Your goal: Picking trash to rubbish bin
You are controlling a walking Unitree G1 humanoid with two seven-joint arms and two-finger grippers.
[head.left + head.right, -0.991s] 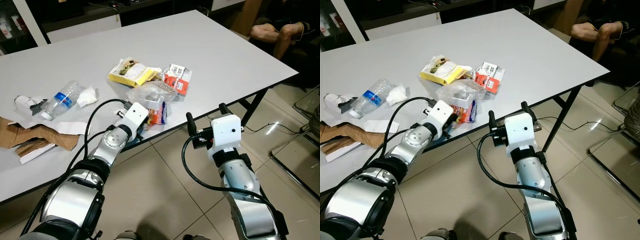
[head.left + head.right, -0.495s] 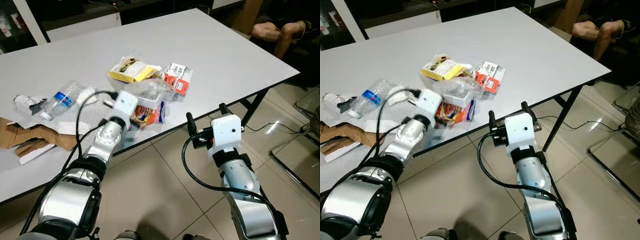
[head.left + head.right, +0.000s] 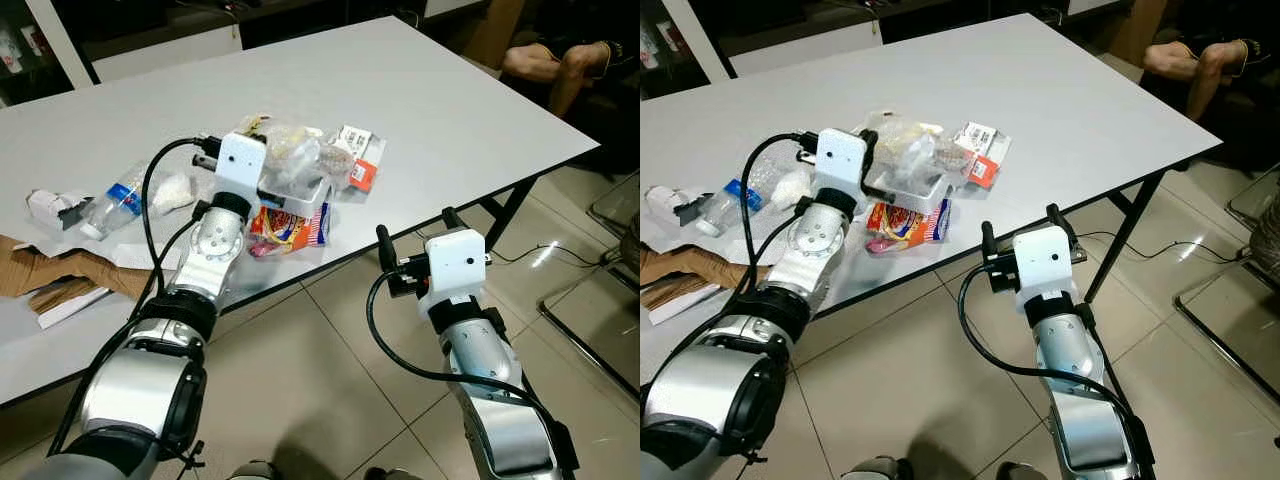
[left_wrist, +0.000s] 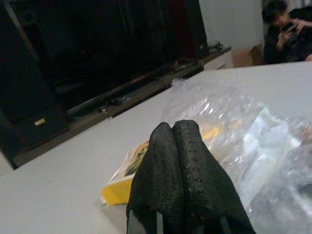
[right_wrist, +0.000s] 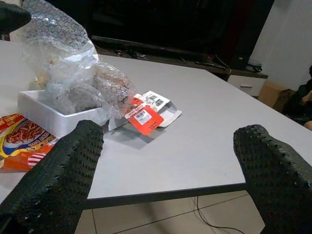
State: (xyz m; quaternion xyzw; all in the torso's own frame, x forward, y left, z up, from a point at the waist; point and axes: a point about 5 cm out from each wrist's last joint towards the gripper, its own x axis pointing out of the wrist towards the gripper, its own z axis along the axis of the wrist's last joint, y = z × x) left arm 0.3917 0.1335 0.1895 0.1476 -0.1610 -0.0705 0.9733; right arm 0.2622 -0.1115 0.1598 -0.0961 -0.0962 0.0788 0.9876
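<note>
So the thing I'm after is the crinkly clear plastic bag, which is bunched up over the white foam tray near the front edge of the table. I've got the left gripper on it with the fingers pinched together on the film. Grabbing the loose top makes sense, since that's the only part that sticks up enough to pinch. I can't tell whether the tray would come up with the bag. The colourful snack wrapper sits just beside the tray on the near side. The yellow packet is behind it, the red-and-white cards to the right. Further left there's an empty water bottle, some crumpled tissue and torn brown cardboard. The right gripper hangs off the table's near edge with its fingers spread wide, holding nothing, parked out of the way I'd say. I see no bin anywhere.
</note>
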